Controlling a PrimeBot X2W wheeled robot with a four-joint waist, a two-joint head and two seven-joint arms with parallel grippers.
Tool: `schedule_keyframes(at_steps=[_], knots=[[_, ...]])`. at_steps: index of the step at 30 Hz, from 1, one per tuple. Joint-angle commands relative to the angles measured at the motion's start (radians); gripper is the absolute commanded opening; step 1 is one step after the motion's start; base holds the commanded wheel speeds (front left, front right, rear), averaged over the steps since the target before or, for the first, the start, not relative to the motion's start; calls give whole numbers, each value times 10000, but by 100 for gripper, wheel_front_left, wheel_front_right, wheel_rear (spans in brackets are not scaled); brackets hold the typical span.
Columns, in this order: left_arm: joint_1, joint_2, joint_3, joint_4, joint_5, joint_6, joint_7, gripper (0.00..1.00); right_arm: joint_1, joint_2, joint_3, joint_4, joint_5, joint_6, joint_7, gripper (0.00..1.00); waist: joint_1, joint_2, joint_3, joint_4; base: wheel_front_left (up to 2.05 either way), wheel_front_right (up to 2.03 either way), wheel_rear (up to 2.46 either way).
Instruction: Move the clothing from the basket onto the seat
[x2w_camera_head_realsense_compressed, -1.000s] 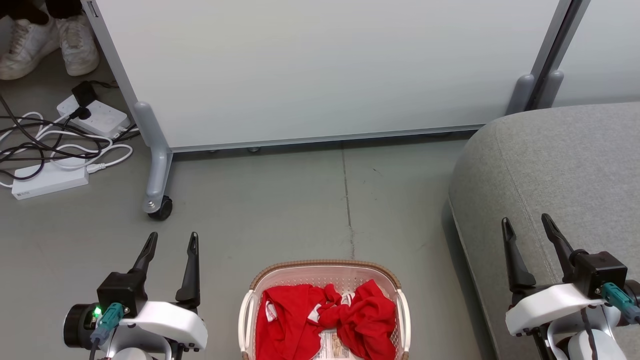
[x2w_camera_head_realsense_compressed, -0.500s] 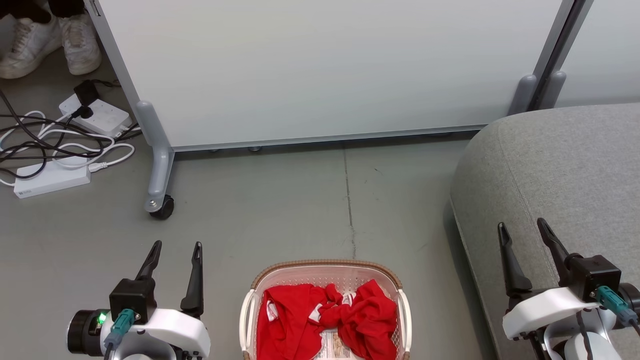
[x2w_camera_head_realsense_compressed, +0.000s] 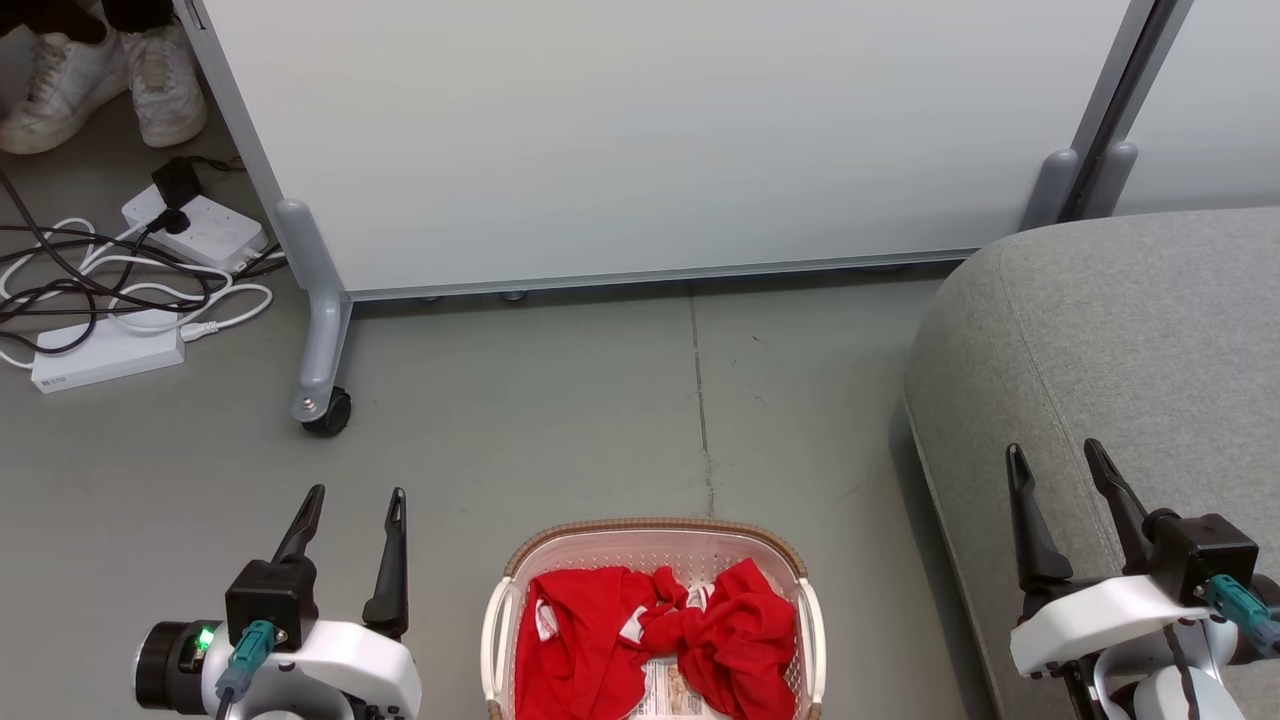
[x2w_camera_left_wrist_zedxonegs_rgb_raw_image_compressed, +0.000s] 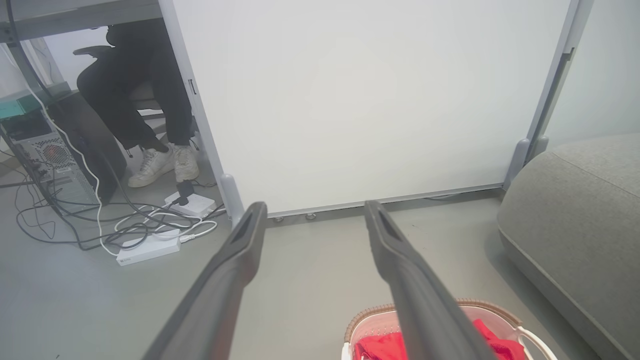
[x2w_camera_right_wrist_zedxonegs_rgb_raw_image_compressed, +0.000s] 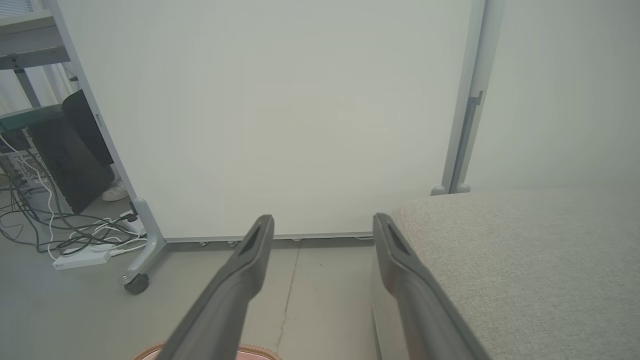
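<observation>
Grey floor | basket holds red clothing | sticker print unreadable

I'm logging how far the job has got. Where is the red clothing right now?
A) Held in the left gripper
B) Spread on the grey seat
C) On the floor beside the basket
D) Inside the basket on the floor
D: the clothing lies bunched inside the basket, and the left gripper and right gripper are both open and holding nothing.
</observation>
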Motion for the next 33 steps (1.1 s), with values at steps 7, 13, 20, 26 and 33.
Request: schedule_keyframes(at_steps=[7,13,20,26,33], knots=[[-25,84,-43,19,-71,94,-47,100,-84,-51,-25,114,65,22,-106,100,-1,0,-15,-9,0,0,0],[-67,118,-89,22,-79,161,-72,100,-134,-52,-20,143,47,22,-101,100,-1,0,17,-14,0,0,0],[-78,164,-123,21,-130,183,-99,100,-181,-52,12,155,69,22,-119,100,-1,0,43,-34,0,0,0],[-227,137,-197,15,-152,206,-100,100,-268,-52,58,89,109,22,-106,100,-1,0,165,-110,0,0,0],[-681,5,-520,128,-68,-34,-54,100,-549,-50,185,-175,179,22,-30,100,-1,0,695,-367,0,0,0]])
